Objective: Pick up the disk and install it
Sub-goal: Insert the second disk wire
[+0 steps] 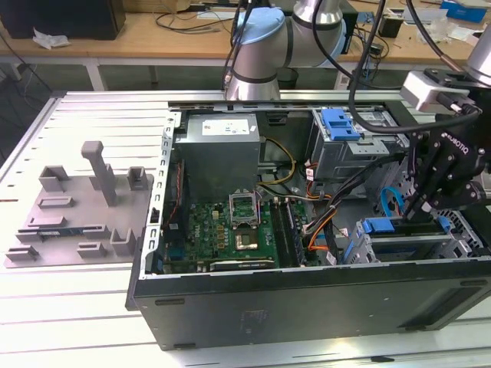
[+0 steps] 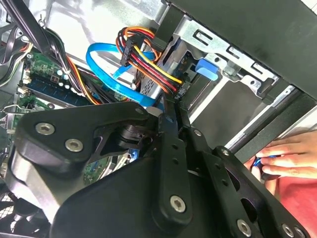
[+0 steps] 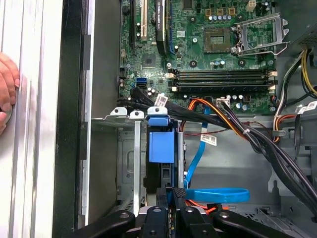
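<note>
The disk [image 3: 161, 144] stands on edge in the lower drive cage [image 3: 126, 148] of the open computer case, its blue bracket facing the motherboard. In the exterior view its blue bracket [image 1: 379, 225] shows at the top of that cage. My gripper [image 3: 171, 194] is right behind it, fingers drawn close together on the disk's rear edge. In the exterior view the gripper [image 1: 428, 205] hangs over the case's right end. In the second wrist view the fingertips [image 2: 168, 114] meet by the grey disk body [image 2: 151, 87], under bundled cables.
A person's hand [image 3: 7, 91] rests on the table beside the case; it also shows past the case wall [image 2: 287, 153]. A second metal cage with a blue handle [image 1: 340, 123] sits at the back. Blue data cables [image 3: 218, 194] loop nearby. The grey fixture tray [image 1: 77, 207] lies on the exterior view's left.
</note>
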Tool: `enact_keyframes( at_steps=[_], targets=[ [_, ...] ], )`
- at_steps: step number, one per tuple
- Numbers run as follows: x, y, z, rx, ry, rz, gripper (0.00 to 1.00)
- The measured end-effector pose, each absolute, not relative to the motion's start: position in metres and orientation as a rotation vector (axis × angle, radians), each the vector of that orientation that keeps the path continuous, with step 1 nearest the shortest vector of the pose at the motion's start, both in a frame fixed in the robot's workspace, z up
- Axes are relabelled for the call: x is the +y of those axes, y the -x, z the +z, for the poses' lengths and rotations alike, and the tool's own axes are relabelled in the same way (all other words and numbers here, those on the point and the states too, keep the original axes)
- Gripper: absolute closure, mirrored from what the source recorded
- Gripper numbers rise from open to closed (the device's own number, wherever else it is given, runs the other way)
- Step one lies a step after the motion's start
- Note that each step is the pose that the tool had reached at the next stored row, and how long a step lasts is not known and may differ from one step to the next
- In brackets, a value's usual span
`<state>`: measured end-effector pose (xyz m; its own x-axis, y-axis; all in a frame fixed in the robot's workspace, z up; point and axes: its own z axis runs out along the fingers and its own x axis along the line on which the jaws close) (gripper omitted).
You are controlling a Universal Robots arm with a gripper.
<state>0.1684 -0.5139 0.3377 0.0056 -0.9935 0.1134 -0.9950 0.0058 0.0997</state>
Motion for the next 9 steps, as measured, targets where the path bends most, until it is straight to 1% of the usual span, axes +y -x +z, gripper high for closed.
enact_keyframes(
  at_steps=[2,3,9],
  targets=[
    [-0.514,-0.168,0.338,-2.115,-2.114,0.015,0.83],
    [-0.514,-0.168,0.34,-2.115,-2.114,0.015,0.71],
    [-0.514,-0.168,0.355,-2.114,-2.114,0.018,0.71]
  ],
)
